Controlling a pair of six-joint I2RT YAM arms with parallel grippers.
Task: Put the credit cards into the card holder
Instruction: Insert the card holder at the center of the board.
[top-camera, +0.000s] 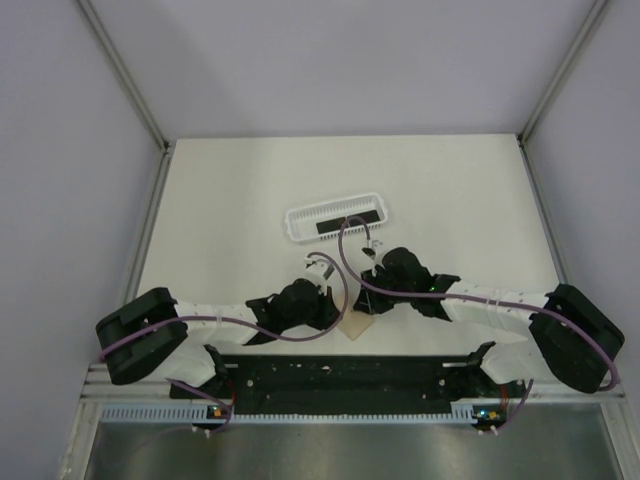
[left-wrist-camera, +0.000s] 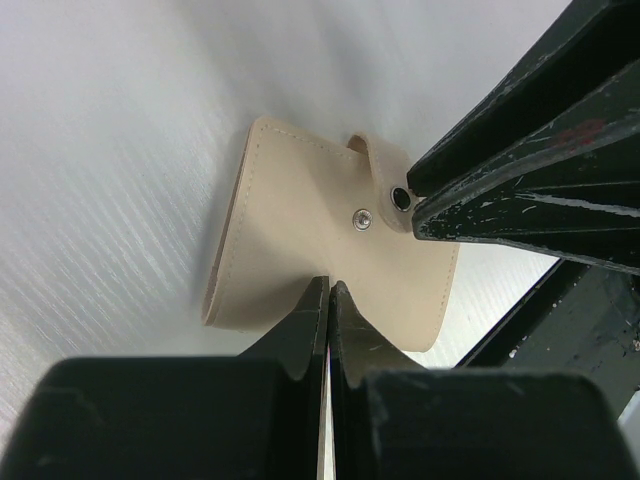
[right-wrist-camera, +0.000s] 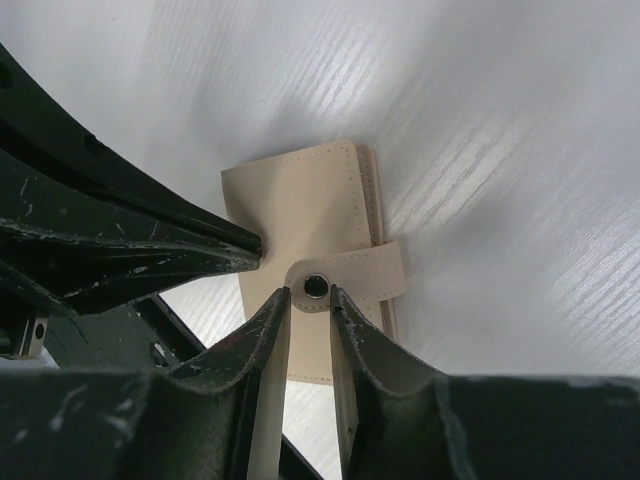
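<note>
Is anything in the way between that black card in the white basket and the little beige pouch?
Yes. The wall of the basket rings the credit card, and both grippers sit over the card holder: the left gripper shut at its edge, the right gripper at its unsnapped strap.

Bright, even light, soft shadows; close foreground blurred (wrist views), perhaps slight glare on the table (right-wrist-camera: 500, 120).
</note>
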